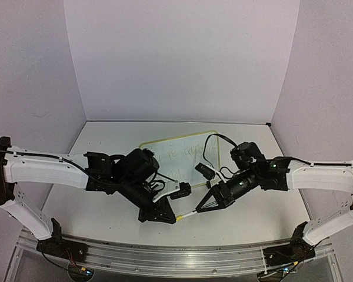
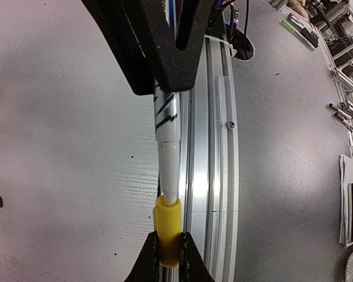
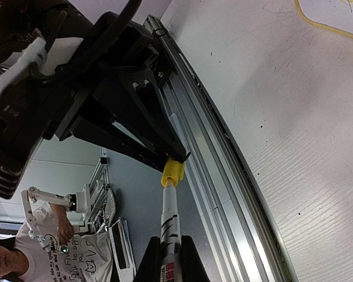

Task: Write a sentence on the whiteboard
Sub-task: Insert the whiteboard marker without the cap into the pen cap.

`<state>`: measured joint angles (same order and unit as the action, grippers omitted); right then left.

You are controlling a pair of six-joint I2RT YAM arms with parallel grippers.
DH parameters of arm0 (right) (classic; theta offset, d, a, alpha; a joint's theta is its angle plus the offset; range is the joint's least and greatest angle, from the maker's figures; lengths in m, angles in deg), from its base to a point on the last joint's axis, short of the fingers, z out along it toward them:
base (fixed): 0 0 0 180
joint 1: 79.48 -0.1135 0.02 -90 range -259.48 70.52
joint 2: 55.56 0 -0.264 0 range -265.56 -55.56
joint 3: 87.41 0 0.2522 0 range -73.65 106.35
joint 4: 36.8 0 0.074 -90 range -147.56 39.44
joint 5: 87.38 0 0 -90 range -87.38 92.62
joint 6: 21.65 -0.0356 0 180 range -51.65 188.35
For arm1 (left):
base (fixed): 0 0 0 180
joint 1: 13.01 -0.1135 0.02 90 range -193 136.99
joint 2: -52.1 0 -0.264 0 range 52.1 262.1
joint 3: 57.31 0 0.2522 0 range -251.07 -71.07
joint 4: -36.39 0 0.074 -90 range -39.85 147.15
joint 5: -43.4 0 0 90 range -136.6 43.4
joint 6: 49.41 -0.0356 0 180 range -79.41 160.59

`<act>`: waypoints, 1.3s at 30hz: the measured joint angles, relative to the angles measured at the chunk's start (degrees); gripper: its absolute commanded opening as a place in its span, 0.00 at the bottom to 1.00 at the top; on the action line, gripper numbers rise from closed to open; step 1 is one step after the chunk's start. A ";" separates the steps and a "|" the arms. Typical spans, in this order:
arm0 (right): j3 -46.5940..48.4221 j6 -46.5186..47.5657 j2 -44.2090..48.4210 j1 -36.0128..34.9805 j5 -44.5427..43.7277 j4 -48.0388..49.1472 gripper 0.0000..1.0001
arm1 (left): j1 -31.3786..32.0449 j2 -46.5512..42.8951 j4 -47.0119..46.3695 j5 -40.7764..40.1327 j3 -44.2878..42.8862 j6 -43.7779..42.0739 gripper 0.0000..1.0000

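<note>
Pinched in left claw (image 2: 167, 259), yellow cap (image 2: 167, 223), white marker (image 2: 167, 147) tip-first in it — right claw (image 2: 165, 79) gripping the barrel

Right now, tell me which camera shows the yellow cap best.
Left wrist: the yellow cap sits large and close, pinched in the left pincer. Right wrist shows it smaller; top external, a tiny speck.

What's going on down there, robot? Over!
Left gripper shut on yellow cap. Right gripper shut on marker, tip inside cap. Whiteboard behind arms, faint sentence showing, partly hidden by them.
</note>
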<state>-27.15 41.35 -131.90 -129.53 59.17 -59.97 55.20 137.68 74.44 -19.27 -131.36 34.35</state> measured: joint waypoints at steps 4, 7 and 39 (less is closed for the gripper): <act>0.39 0.18 -1.26 -0.36 0.35 0.66 0.00 | 0.00 0.00 0.09 0.00 -0.02 -0.24 0.00; 0.97 0.21 -1.89 -0.76 0.39 0.97 0.00 | 0.00 0.02 0.16 0.04 -0.43 -0.40 0.00; 3.65 -1.60 -10.28 -3.86 0.04 5.50 0.00 | 0.02 5.90 13.79 -1.58 -9.15 -2.75 0.00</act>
<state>-23.50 39.75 -142.18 -133.38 59.21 -54.47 55.22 143.58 88.23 -20.85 -140.51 31.60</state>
